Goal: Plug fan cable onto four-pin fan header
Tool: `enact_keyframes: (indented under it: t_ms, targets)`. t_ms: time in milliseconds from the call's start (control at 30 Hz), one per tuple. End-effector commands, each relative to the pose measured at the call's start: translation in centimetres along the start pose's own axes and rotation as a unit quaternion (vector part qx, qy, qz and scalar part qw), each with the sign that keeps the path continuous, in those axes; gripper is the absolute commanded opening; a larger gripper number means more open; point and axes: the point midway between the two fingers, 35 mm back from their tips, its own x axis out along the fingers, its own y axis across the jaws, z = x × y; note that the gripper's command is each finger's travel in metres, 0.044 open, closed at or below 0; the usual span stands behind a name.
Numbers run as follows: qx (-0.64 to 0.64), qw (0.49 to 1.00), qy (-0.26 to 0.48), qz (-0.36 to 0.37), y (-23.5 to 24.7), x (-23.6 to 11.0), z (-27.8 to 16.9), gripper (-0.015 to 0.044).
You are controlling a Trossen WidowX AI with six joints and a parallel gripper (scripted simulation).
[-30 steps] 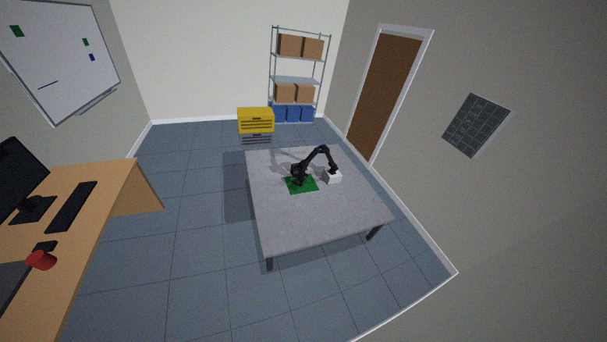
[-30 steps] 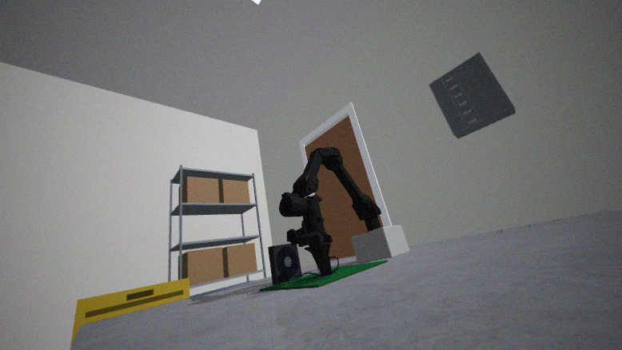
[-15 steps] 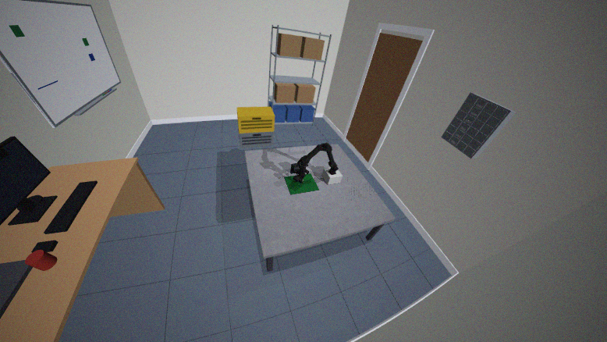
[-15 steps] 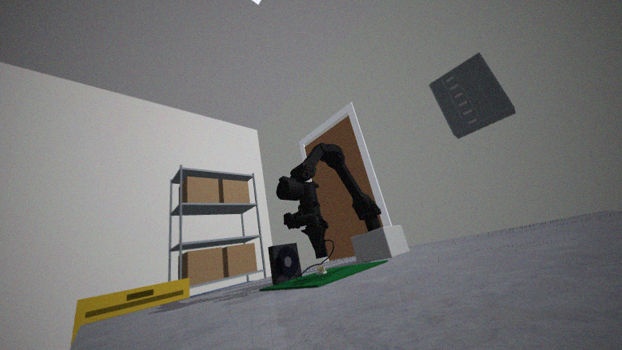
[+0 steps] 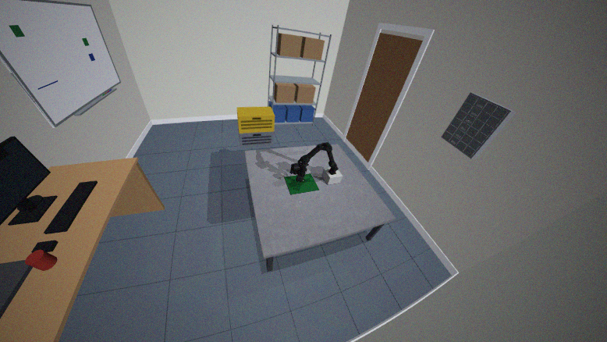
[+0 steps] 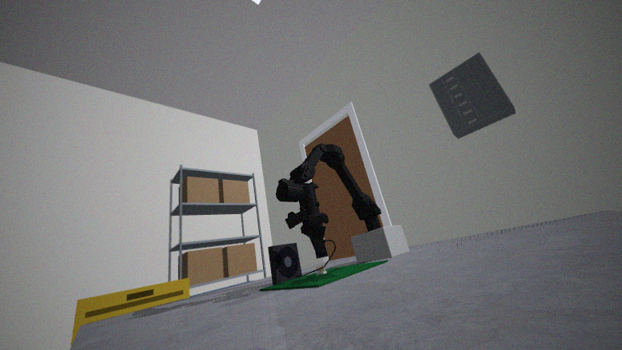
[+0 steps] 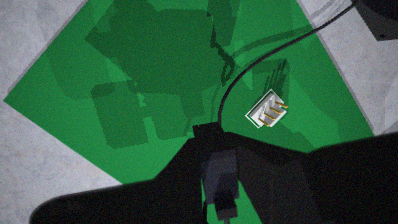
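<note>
Hand (image 7: 220,165) pinching plug (image 7: 218,172), lifted above board (image 7: 75,100). Four-pin header (image 7: 267,110) up and right in wrist view, pins slanted, clearly apart from plug.

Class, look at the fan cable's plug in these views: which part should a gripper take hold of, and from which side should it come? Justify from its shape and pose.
Grip the plug across its two long flat flanks, coming from above. The cable leaves one end, so that end and the mating end must stay free for the header. The gripper is shut on it just so.
</note>
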Motion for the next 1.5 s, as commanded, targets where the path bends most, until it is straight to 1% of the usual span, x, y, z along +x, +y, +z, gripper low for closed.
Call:
enact_keyframes:
  t_ms: [0, 333, 700, 1067, 1467]
  targets:
    - [-0.067, 0.998, -0.001, 0.002, -0.4, -0.1, 0.0, 0.0]
    - [-0.238, 0.971, -0.002, 0.001, -1.5, -0.1, 0.0, 0.0]
    - [-0.418, 0.909, -0.002, 0.001, -2.7, -0.1, 0.0, 0.0]
    - [-0.582, 0.813, -0.001, 0.0, -3.9, 0.0, -0.1, 0.0]
    - [-0.738, 0.675, -0.001, -0.001, -5.1, 0.0, -0.3, 0.0]
